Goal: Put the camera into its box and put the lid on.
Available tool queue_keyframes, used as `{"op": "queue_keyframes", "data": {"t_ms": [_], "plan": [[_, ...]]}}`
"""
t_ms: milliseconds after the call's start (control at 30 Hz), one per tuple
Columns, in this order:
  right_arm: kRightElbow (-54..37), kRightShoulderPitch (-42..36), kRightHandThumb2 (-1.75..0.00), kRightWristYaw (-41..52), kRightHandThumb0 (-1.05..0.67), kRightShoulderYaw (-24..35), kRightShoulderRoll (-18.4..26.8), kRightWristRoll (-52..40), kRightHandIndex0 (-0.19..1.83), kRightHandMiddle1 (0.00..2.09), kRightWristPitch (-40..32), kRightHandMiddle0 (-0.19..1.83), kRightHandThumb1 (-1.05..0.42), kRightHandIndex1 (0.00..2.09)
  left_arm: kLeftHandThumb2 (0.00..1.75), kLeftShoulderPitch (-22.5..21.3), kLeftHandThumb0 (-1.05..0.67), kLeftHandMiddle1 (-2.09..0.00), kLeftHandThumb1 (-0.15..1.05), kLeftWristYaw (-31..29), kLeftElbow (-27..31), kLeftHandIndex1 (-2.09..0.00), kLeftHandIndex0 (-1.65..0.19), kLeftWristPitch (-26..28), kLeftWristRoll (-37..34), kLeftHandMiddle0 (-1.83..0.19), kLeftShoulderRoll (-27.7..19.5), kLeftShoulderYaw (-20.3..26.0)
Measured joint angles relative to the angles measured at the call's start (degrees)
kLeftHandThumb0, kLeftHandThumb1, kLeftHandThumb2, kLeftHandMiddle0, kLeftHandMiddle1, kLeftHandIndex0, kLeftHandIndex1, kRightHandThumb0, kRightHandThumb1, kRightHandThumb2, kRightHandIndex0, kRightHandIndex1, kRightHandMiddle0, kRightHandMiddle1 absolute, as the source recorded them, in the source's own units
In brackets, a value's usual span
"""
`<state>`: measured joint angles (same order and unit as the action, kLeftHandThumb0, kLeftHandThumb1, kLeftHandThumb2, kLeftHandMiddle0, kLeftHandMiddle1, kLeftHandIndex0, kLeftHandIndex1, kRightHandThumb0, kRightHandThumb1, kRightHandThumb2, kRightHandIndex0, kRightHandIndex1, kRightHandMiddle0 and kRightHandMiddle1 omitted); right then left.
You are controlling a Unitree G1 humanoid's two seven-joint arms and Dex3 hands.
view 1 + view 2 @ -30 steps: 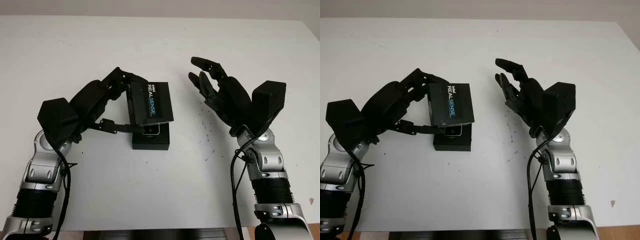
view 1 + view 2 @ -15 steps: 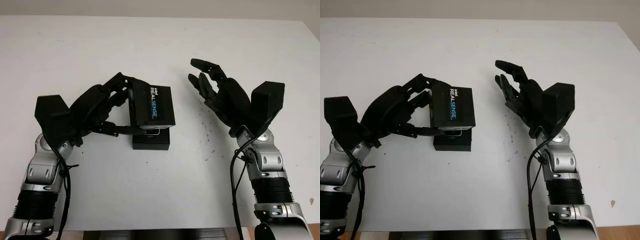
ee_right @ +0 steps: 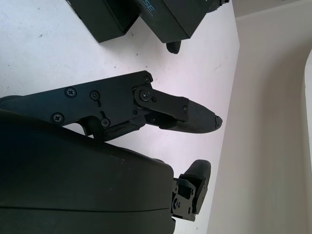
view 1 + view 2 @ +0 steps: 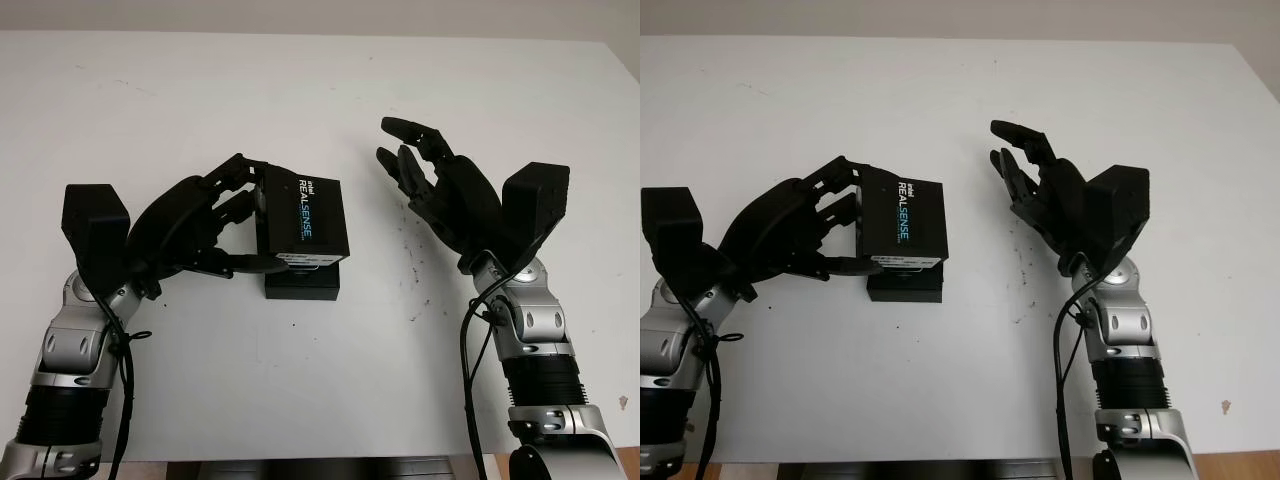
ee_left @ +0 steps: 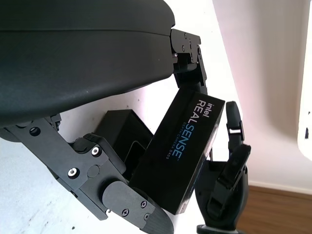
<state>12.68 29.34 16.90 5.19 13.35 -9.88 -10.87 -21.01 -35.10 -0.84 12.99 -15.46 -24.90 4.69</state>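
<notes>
My left hand (image 4: pixel 235 215) is shut on the black lid (image 4: pixel 304 218) printed "intel REALSENSE", holding it tilted just above the open black box (image 4: pixel 303 282) on the white table (image 4: pixel 300 90). In the left wrist view the lid (image 5: pixel 183 151) hangs slanted over the box (image 5: pixel 119 134), with a finger (image 5: pixel 105 195) under its near edge. The lid hides the inside of the box, so I cannot see the camera. My right hand (image 4: pixel 425 170) is open, raised to the right of the box and apart from it.
Small dark specks mark the table (image 4: pixel 412 262) between the box and my right arm. The table's far edge runs along the back and its front edge lies near my arms.
My left hand has lowered the lid and moved it slightly toward the front over the box, covering the silver camera part that showed beneath it. My right hand has stayed still.
</notes>
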Motion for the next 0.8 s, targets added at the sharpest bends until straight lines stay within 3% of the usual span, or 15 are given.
{"op": "queue_keyframes", "data": {"t_ms": [300,800], "plan": [[0.00,0.00,-0.60,0.11,-0.53,0.00,0.00,0.00,0.20,0.89,0.03,-0.19,-1.05,0.06,0.35,1.15,-0.42,-0.05,1.05,-0.96,0.08,-1.75,-0.47,-4.82,4.93,-0.11,-2.26,-1.88],[0.00,0.00,-0.60,-0.10,-0.53,-0.02,0.00,0.22,0.20,0.88,0.00,-0.19,-1.05,0.06,0.38,2.30,-0.46,-0.05,1.05,-1.37,1.00,-1.76,-0.45,-5.84,8.64,-0.10,-2.93,-3.67]]}}
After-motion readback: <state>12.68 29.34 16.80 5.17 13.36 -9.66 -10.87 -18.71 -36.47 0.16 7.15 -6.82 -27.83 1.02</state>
